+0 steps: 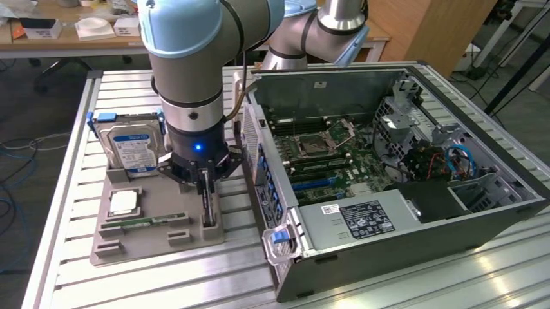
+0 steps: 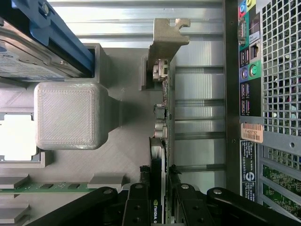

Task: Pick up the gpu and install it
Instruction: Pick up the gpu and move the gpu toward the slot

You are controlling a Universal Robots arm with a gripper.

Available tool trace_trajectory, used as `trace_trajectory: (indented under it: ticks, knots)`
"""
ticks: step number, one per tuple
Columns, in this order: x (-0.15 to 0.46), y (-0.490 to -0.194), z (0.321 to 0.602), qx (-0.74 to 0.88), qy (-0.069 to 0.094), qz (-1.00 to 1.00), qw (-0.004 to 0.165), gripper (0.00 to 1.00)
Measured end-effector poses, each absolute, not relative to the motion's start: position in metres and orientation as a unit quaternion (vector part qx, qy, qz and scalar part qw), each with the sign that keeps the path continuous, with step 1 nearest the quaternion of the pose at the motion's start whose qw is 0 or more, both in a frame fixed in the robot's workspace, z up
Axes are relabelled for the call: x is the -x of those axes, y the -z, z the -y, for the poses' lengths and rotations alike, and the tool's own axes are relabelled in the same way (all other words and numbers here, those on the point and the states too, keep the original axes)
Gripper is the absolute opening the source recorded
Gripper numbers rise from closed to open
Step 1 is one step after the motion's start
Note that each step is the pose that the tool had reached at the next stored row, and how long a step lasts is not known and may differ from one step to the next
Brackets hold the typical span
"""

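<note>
We see the gpu point(image 2: 162, 127) standing on edge in its slot in the grey holder tray point(image 1: 146, 248), not yet lifted. The end effector point(image 2: 160, 183) straddles it, its 2 fingers apparently pinching the card. The open computer case point(image 1: 413, 244) has no card fitted.

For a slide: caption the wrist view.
Gripper over the gpu, which stands on edge in a grey holder beside the computer case.

A hard drive point(image 1: 131, 149) is standing upright in a grey tray point(image 1: 146, 248) (a memory stick point(image 1: 142, 222) is standing on its long edge in it too), and an open computer case point(image 1: 413, 257) is sitting beside it on the slatted table point(image 1: 189, 283).
</note>
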State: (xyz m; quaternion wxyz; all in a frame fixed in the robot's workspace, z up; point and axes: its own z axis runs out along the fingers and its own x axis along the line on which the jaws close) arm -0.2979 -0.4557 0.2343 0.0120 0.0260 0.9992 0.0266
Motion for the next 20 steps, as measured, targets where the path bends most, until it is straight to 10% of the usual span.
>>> trace_trajectory:
  ticks: [20]
  knots:
    - [0.2980,-0.2343,0.4557,-0.026,-0.027,-0.999,0.012,0.26]
